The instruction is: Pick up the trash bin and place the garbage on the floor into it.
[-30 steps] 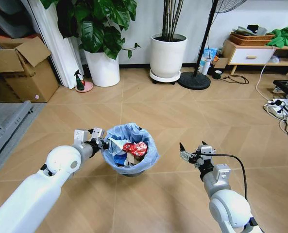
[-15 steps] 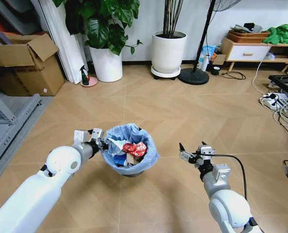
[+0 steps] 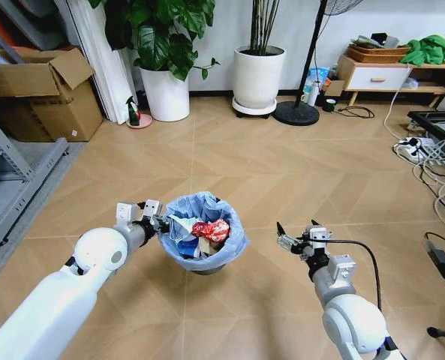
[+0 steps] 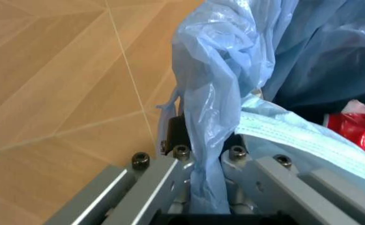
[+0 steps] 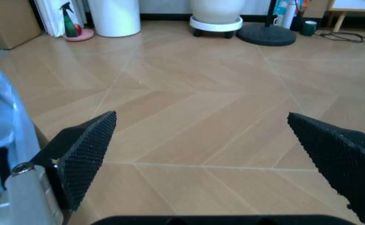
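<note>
Trash bin, black and lined with a crinkled light-blue bag, sits between the two grippers on the chevron wooden floor; whether its base touches the planks or hangs just above them cannot be told. The left gripper is at the bin's rim on the robot's left side, and in the left wrist view its jaws are pressed together on the rim with a fold of the blue bag pinched between them. Just past those jaws, inside the bin, lies the garbage: a crumpled red wrapper, a pale blue pleated mask, and white and blue scraps. The right gripper hovers on the bin's other side, near it but apart, its jaws spread wide with nothing between them; the right wrist view shows bare floor between the two black ribbed pads and a strip of blue bag beside one.
</note>
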Available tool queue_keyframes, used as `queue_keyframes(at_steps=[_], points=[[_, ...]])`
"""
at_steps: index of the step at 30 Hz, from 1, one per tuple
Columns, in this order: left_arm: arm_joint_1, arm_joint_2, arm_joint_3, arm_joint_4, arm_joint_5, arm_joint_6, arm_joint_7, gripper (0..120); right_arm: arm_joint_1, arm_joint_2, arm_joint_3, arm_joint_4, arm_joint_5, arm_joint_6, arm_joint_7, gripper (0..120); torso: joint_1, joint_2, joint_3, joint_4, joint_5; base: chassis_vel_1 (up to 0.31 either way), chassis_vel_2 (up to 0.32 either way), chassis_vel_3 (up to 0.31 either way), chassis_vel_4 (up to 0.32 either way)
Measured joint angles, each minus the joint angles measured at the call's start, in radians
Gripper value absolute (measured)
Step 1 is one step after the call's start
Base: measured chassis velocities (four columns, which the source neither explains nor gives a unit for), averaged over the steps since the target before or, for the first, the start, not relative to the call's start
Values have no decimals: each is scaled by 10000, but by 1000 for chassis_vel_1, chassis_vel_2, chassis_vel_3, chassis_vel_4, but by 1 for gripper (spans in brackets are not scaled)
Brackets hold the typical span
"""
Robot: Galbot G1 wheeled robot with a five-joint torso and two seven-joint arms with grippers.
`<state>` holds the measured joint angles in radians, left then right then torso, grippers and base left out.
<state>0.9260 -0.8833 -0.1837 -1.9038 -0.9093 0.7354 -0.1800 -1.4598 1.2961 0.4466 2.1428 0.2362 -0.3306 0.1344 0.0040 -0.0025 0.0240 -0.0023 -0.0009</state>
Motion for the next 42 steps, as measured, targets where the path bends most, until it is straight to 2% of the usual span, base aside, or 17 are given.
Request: queue_keyframes(at_steps=[17, 23, 31, 33, 42], points=[[148, -19, -67, 0, 30, 0, -10, 0, 81, -19, -60, -126, 39, 198, -38, 100, -1, 0, -1, -2, 0, 113, -108, -111, 107], [427, 194, -419, 161, 33, 0, -138, 0, 107, -9, -25, -197, 42, 239, -26, 100, 0, 0, 0, 1, 0, 14, -9, -10, 12], [617, 234, -901, 935, 33, 0, -266, 0, 66, 14, -4, -194, 38, 239, -2, 100, 0, 0, 0, 0, 0, 0, 0, 0, 0], [740, 175, -1105, 1380, 170, -1, -208, 0, 29, -22, 58, -183, 46, 246, 20, 100, 0, 0, 0, 0, -1, 0, 0, 0, 0], [785, -152, -1399, 2372, 426, -1, -155, 0, 29, -73, 115, -182, 114, 270, 94, 100, 0, 0, 0, 1, -2, 0, 0, 0, 0]])
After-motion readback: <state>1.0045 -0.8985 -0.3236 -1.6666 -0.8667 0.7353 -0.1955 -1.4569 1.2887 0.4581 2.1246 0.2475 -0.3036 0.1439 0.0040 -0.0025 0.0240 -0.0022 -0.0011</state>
